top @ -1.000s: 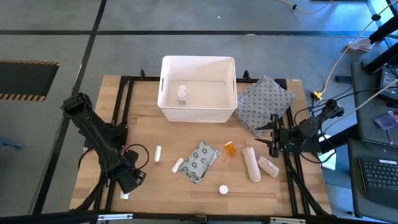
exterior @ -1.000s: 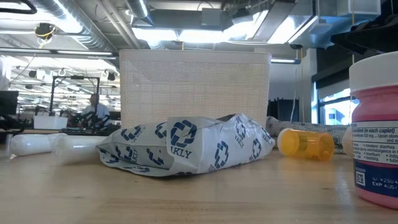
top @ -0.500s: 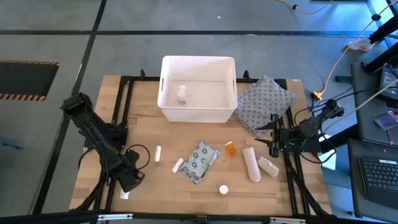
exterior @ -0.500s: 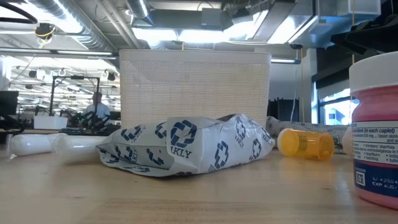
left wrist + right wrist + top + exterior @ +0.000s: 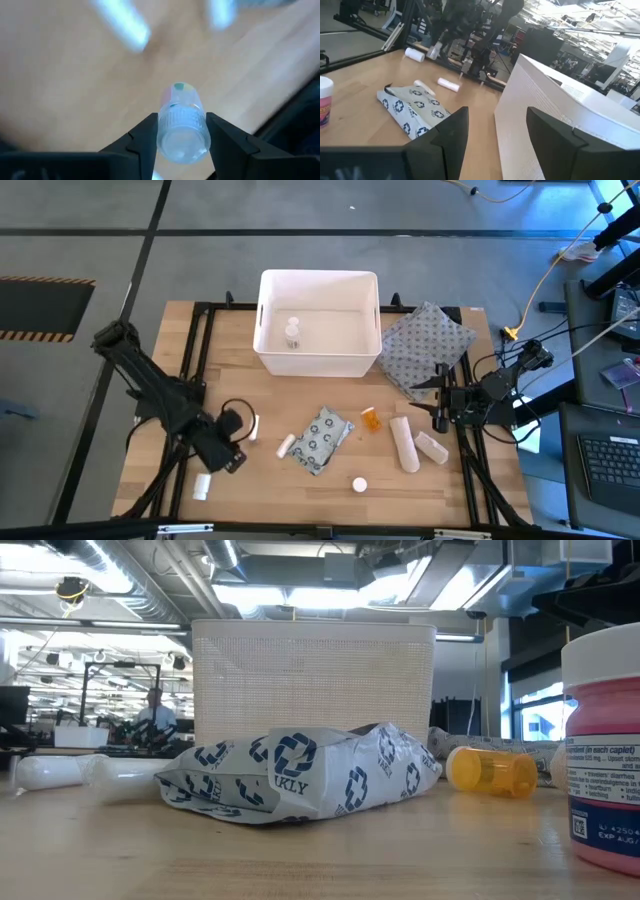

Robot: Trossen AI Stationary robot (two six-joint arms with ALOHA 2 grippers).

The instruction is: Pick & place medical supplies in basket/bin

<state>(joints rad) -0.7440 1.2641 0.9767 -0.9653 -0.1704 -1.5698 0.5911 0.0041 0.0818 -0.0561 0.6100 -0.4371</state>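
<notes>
1. High view: the white tub stands at the far middle of the wooden surface, with one small white bottle inside it. Just beside the tub's right end lies the grey patterned cloth pouch.
2. High view, nearer than the tub: a flat dotted packet, with a tiny white tube just at its left and an orange pill bottle at its right. Further right lie two cream gauze rolls, and a white-capped bottle stands near the front edge.
3. High view: the left gripper is well to the tub's front-left, with another tiny white tube showing just beside it and a small white bottle lying near the front edge. The right gripper waits past the gauze rolls, off the tub's front-right corner.
4. Low view: the packet lies in front of the tub; the orange bottle is to its right, and a pink-labelled bottle stands close to the camera.
5. Left wrist view: the fingers pinch a small clear vial from both sides, above the surface.
6. Right wrist view: the fingers stand apart with nothing between them, facing the tub's wall and the packet.
</notes>
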